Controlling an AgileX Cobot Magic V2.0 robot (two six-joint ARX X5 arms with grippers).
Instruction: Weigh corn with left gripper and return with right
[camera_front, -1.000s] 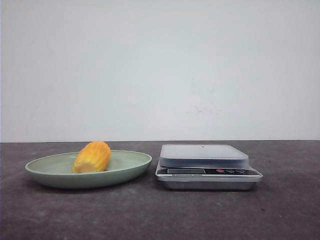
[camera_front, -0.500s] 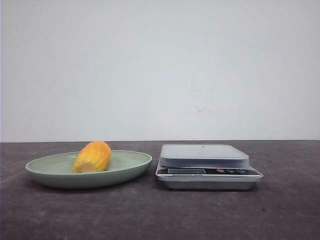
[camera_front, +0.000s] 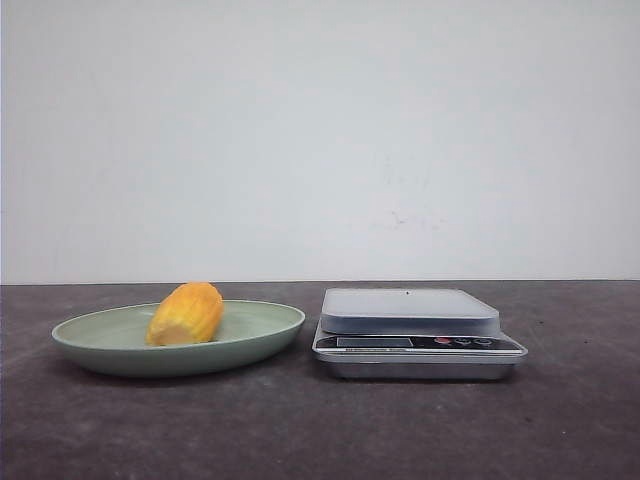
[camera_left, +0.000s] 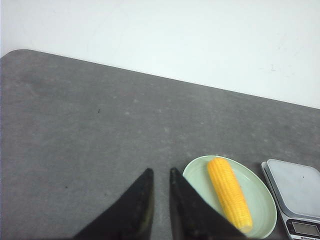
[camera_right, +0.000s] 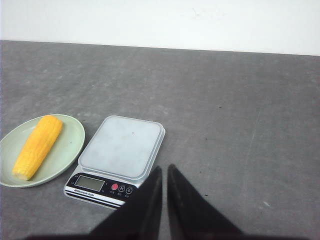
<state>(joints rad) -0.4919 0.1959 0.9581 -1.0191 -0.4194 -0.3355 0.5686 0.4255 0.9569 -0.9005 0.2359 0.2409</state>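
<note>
The corn (camera_front: 184, 314) lies alone in the green plate (camera_front: 250, 340), left of the scale (camera_front: 416, 335) | scale platform bare | left gripper (camera_left: 160, 176) clenched on nothing, above the table (camera_front: 300, 430) | right gripper (camera_right: 164, 172) likewise pinched together, holding nothing, near the scale.

a pale green plate (camera_front: 120, 340) sits on the dark grey table (camera_front: 300, 430), with a digital kitchen scale (camera_front: 418, 334) just beside it, a narrow gap between the two. the scale has a flat grey weighing platform (camera_right: 123, 146), a small display (camera_right: 89, 183) and a red button (camera_right: 114, 187) among darker ones on its front strip. a plain white wall (camera_front: 320, 140) stands behind the table. the plate lies just off the tip of the left jaws; the scale lies just ahead of the right jaws.
</note>
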